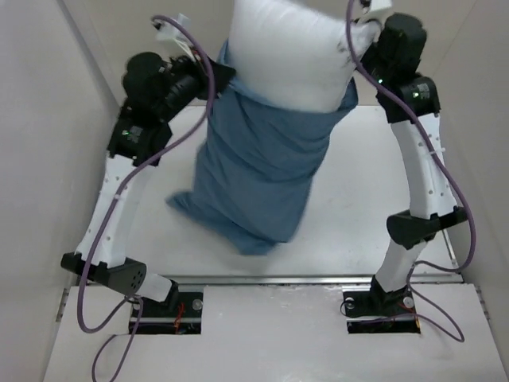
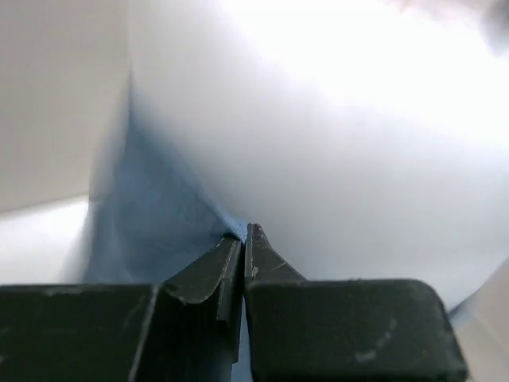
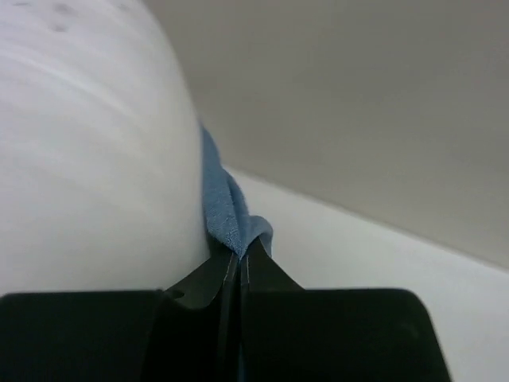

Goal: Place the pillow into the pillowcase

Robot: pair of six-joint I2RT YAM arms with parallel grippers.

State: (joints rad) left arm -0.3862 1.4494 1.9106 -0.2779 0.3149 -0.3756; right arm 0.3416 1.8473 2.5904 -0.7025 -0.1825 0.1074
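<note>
Above the surface [image 1: 366,199], left end effector [image 2: 242,239] and right end effector [image 3: 238,256] clamp the pillowcase [image 1: 258,175] rim; the pillow [image 1: 290,56] looks half inside.

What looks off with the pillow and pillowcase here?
The pillow bulges well out of the mouth of the pillowcase, only partly in. The case's lower end hangs limp, askew above the table.

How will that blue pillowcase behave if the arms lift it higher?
Probably floppy: the pillowcase hangs limp and wrinkled below the pillow. It may slip, since the left gripper and right gripper pinch only its edges.
</note>
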